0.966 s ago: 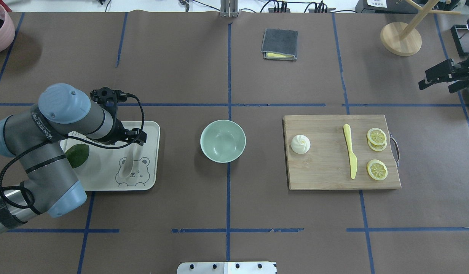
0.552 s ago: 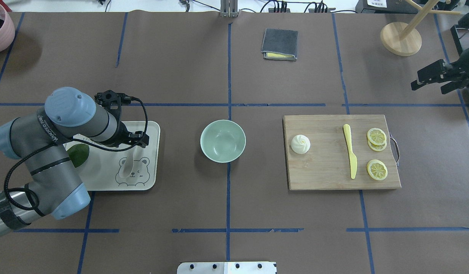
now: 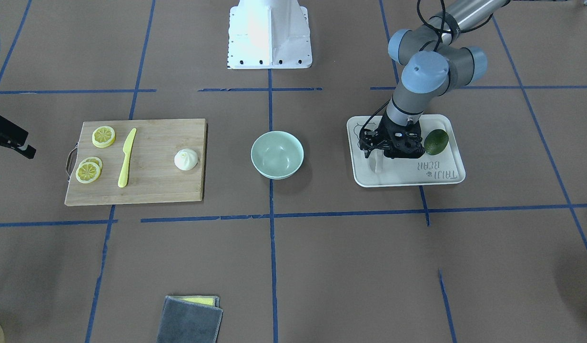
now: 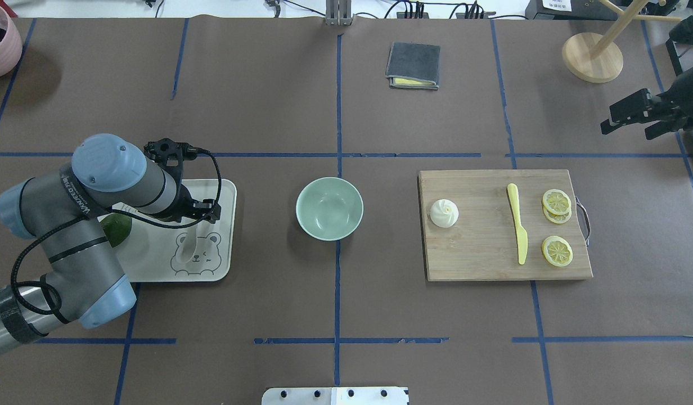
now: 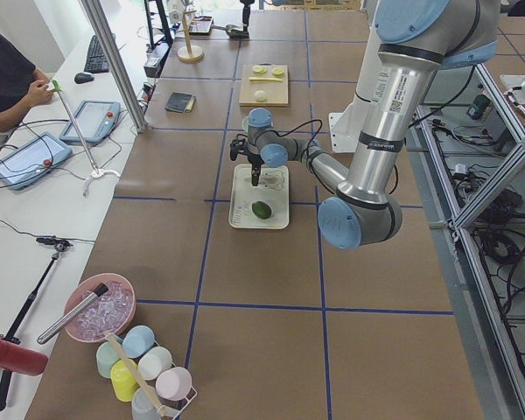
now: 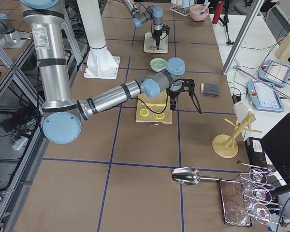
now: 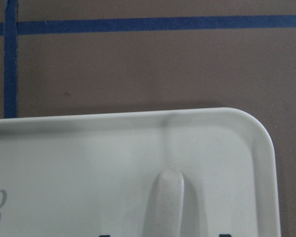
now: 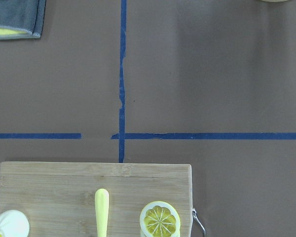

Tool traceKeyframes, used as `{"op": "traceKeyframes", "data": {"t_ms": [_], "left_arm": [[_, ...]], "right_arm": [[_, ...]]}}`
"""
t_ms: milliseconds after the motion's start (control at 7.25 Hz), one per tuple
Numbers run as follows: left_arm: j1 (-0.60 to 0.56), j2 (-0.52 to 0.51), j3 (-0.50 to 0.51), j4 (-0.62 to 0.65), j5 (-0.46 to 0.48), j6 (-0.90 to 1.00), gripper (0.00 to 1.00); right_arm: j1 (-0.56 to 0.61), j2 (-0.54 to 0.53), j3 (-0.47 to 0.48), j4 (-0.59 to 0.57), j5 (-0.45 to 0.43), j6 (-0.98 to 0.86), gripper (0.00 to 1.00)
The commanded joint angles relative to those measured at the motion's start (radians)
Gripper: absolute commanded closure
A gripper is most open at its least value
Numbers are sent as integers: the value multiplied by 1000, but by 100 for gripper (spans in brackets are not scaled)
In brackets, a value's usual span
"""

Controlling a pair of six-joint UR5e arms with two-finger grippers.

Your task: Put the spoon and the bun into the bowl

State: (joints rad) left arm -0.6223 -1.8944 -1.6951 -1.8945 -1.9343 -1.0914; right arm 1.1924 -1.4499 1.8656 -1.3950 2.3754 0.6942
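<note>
The off-white spoon [image 4: 186,247] lies on the white bear-print tray [image 4: 224,191], scoop toward the robot. My left gripper [image 4: 203,211] is low over its handle. In the left wrist view the handle tip [image 7: 166,202] lies between two dark fingertips that stand apart, so the gripper is open. The mint-green bowl [image 4: 329,208] stands empty at the table's middle. The white pleated bun [image 4: 444,213] sits on the left part of the wooden board [image 4: 481,253]. My right gripper [image 4: 628,126] is open and empty, high at the far right, away from the board.
A dark green avocado [image 4: 117,229] lies on the tray beside my left arm. A yellow plastic knife [image 4: 517,225] and lemon slices [image 4: 556,201] lie on the board. A folded grey cloth [image 4: 413,65] and a wooden stand [image 4: 592,56] are at the far side.
My left arm has shifted slightly and its gripper has settled lower over the spoon handle. My right gripper has moved left. The spoon, bun and bowl have not moved.
</note>
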Motion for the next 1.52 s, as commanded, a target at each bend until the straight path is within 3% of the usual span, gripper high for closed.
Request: {"op": "traceKeyframes", "data": {"t_ms": [0,276,552,690,1103,1379], "left_arm": [[1,0,6,0,0,-2,29],[1,0,5,0,-2,-4,41],[1,3,5,2,-2,-4,75],[1,6,6,2,-2,-4,98],[-3,14,-41,18,-6,-4,100],[-26,15,-84,52,-6,-2,100]], "right_arm": [[-31,2,24,-1,-21,34,0],[-31,3,24,-1,-22,34,0],[-36,3,26,-1,-21,34,0],[-40,3,26,1,-21,36,0],[-68,3,38,1,-24,37,0],[-149,40,40,1,-76,138,0]]}}
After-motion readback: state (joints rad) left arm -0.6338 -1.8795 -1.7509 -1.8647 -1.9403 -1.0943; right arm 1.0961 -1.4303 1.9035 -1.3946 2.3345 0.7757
